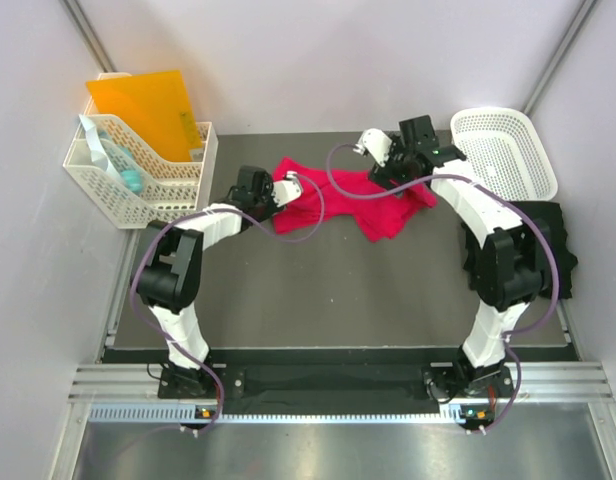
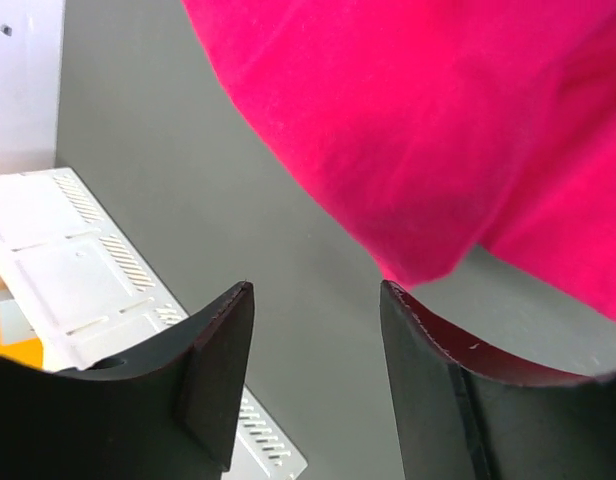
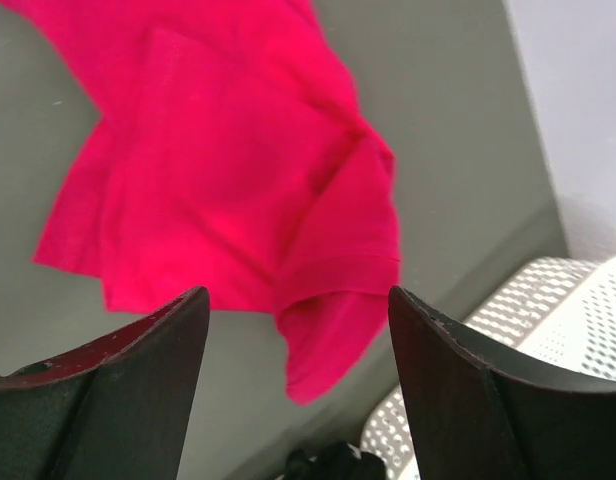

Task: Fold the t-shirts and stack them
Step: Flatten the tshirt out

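Presently you're likely at the flattening step: red t-shirt (image 1: 328,210) lies rumpled on the counter (image 1: 318,290). Left gripper (image 2: 316,290) open, cloth corner just ahead; right gripper (image 3: 298,295) open, shirt just beyond. Next, pinch both edges.

Bright, even light falls from above, so the red t-shirt (image 1: 333,200) casts only a thin soft shadow on the grey surface (image 1: 318,290). The black t-shirt (image 1: 560,250) to its right sinks into a dark patch without detail. In both wrist views the red cloth is so saturated that its folds barely read, the left claw (image 2: 316,300) and right claw (image 3: 298,300) below it look dark and soft-edged, and the white basket (image 3: 578,310) beside it is blurred and washed out.
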`<state>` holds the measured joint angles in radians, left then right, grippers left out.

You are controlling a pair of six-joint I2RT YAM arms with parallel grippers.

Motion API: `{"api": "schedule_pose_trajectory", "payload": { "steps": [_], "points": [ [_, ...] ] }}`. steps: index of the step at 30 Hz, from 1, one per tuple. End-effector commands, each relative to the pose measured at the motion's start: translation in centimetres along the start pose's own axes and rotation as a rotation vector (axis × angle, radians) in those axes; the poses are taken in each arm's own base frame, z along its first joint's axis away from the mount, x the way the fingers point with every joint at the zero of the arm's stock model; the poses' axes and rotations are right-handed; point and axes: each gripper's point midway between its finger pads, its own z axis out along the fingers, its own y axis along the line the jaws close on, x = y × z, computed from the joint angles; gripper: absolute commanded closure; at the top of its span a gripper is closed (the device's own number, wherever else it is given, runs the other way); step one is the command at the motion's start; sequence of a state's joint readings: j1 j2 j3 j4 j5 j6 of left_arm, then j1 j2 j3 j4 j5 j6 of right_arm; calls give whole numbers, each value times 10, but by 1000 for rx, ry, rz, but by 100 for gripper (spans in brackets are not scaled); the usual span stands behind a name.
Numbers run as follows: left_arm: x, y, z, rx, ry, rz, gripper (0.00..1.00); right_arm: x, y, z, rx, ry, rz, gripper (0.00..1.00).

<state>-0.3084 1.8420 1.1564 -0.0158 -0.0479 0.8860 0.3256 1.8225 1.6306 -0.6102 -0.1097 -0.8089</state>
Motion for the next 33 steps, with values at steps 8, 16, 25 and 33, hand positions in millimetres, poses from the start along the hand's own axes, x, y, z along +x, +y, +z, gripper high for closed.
{"api": "schedule_pose_trajectory", "payload": {
  "steps": [8,16,25,33],
  "points": [
    [-8,17,9,-35,-25,-36,43,2,56,15,-290,-18,-12,30],
    [-18,8,4,50,-51,-63,41,16,84,27,-399,24,8,32],
    [-13,-6,15,91,-45,-64,41,43,94,33,-384,98,-1,33],
    [-14,-11,13,130,-45,-76,39,69,99,36,-370,162,6,34]
  ]
}}
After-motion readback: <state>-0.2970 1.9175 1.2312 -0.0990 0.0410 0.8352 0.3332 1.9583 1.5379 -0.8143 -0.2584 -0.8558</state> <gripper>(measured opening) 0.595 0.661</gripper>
